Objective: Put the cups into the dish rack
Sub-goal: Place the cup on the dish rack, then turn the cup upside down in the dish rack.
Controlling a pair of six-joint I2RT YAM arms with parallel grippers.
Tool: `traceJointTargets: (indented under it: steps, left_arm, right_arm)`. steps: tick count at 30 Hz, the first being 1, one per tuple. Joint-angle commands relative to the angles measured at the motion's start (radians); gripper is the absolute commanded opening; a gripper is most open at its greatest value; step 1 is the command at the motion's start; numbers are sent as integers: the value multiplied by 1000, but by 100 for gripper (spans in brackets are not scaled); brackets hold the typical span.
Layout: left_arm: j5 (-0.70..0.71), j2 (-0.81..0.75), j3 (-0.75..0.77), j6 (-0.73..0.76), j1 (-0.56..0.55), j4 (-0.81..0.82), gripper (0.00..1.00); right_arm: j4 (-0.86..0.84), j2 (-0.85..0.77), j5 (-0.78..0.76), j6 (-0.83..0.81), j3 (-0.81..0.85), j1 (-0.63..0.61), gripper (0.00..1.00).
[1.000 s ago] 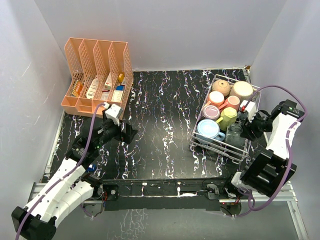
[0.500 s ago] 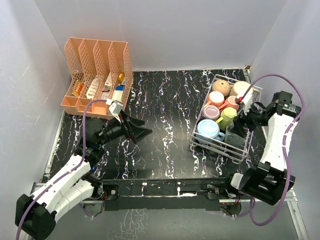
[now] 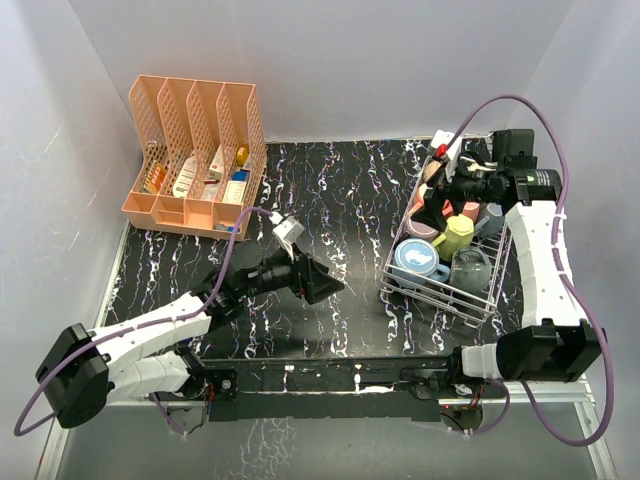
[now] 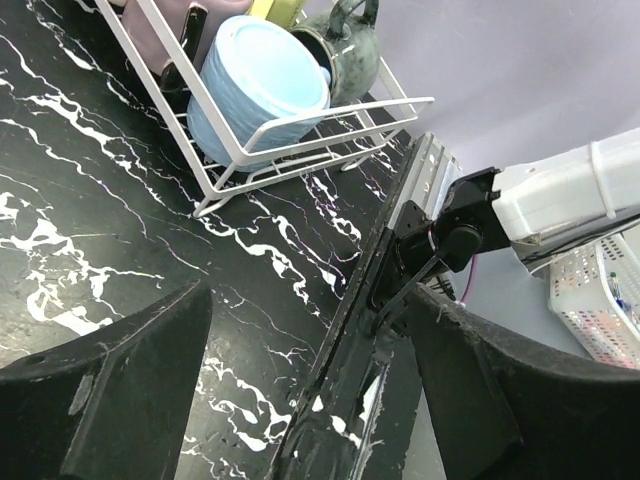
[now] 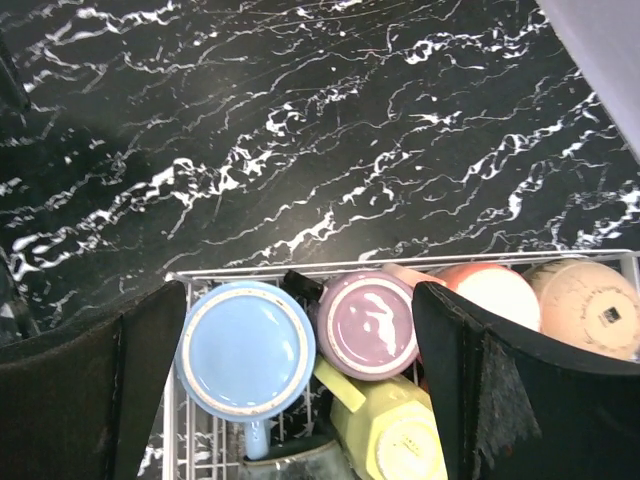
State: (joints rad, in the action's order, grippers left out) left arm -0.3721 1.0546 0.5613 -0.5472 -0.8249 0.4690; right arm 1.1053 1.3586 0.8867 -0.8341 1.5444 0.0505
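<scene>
1. Sitting inside the dish rack (image 3: 440,297) at the right side of the desk (image 3: 330,200) is every cup I can find. The light blue mug (image 3: 418,258) and grey mug (image 3: 468,268) are at the near end. The yellow-green mug (image 3: 455,236) and mauve mug (image 5: 367,325) are just behind them. A coral mug (image 5: 490,295) and a tan mug (image 5: 590,305) sit farther back. Several are turned base-up.
2. The right gripper (image 3: 436,203) was low at the rack's near right corner a second ago, right by the grey mug. It has since risen and swung over the far half of the rack. Its jaws are spread wide with nothing between them, and the grey mug lies in that corner. I judge the mug has just been let go.
3. The left gripper (image 3: 325,283) has come away from the peach organizer (image 3: 195,150) to the middle of the desk and points toward the rack. Its jaws are released and empty.
4. No cup shows on the open desk in the top view. The right arm hides part of the rack's far end, so I cannot count all nine. Loading looks finished or very nearly so. The main risk now is an arm clipping the rack's wire sides as it pulls back.
</scene>
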Motion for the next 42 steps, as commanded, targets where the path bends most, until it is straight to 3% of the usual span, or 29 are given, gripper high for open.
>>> traceJointTargets:
  steps: [1,6,18,31,37,42]
  left_arm:
    - [110,30,17,-54,-50,111,76]
    - [185,93,10,-138,-89,183,74]
    - [187,115,-5,-192,-103,182,73]
    - [206,42,-49,-186,-103,140,73]
    - [210,48,-46,-189,-103,139,72]
    - [209,46,-50,-188,-103,135,72]
  right_arm:
    - [-86,-88,-13,-90,-35,8,100]
    - [232,20,-102,-299,78,130,96]
    - [255,-78,-277,-576,-144,523,90]
    - [253,-28,-216,-637,-258,545,88]
    - [252,47,-166,-673,-220,545,76]
    - [252,61,-136,-700,-229,543,75]
